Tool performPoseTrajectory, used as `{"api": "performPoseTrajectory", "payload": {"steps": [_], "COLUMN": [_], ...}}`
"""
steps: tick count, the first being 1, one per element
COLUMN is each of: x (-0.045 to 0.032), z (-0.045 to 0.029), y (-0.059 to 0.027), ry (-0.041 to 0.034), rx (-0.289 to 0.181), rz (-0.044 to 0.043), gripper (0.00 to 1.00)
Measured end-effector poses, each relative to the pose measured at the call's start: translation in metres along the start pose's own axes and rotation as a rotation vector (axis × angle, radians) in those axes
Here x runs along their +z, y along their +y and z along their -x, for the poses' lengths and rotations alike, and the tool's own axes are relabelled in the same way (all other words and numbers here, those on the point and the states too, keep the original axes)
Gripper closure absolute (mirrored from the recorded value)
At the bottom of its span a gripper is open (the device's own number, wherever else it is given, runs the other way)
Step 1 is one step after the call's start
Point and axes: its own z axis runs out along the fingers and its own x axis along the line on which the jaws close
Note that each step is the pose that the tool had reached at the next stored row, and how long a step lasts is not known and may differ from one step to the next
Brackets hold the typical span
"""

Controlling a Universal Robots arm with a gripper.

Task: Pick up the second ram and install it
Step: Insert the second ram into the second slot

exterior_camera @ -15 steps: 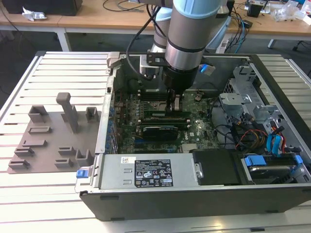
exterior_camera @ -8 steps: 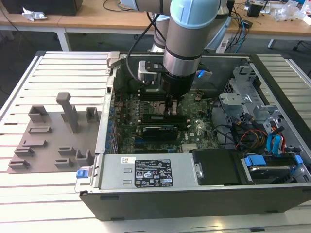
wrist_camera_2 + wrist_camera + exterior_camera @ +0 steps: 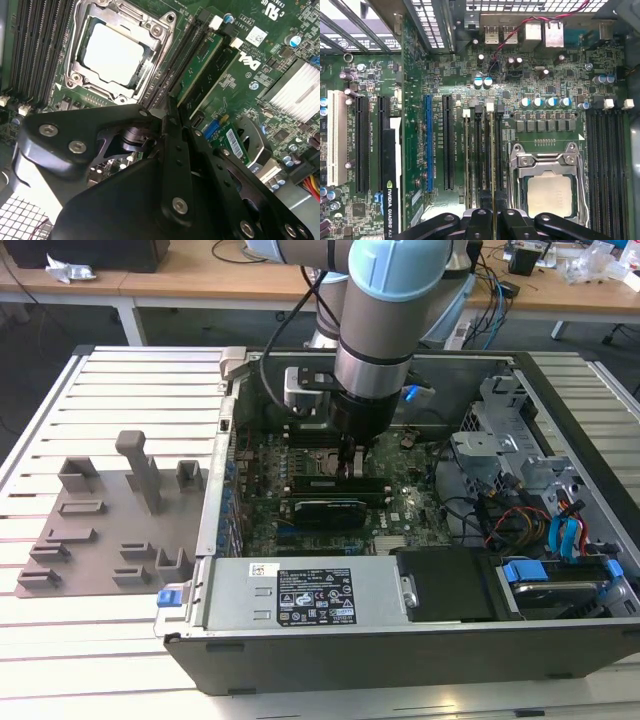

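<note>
Hand (image 3: 492,222) is clenched: in the first wrist view its two fingers (image 3: 479,220) sit close together, and the thin upper edge of the second ram (image 3: 492,165) runs straight into the narrow gap between them. The grip is judged to be on that edge. The stick stands upright in a memory slot just beside the CPU socket (image 3: 549,190), inside the open computer case (image 3: 400,655) on the slatted surface (image 3: 120,400).

Handling, as a judgement: the stick is light, stiff and thin. It is fragile at the chips and the contact edge, so hold should be on the two flat faces near mid-length, and any pressure should be straight down.

The second wrist view shows the stick's green face (image 3: 200,65) and another green stick (image 3: 220,75) alongside it, each ending at a white end clip (image 3: 216,22). The first wrist view gives it edge-on. The exterior view shows the arm (image 3: 385,330) reaching down over the motherboard (image 3: 400,510).
</note>
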Motion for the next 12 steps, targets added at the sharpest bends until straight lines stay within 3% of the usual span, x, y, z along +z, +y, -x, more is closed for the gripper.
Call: {"api": "performPoseTrajectory", "payload": {"steps": [12], "x": [0.0029], "z": [-0.0001], "y": [-0.0002], "ry": [-0.0002], "rx": [0.000], "rz": [-0.0001], "gripper": [0.87]}}
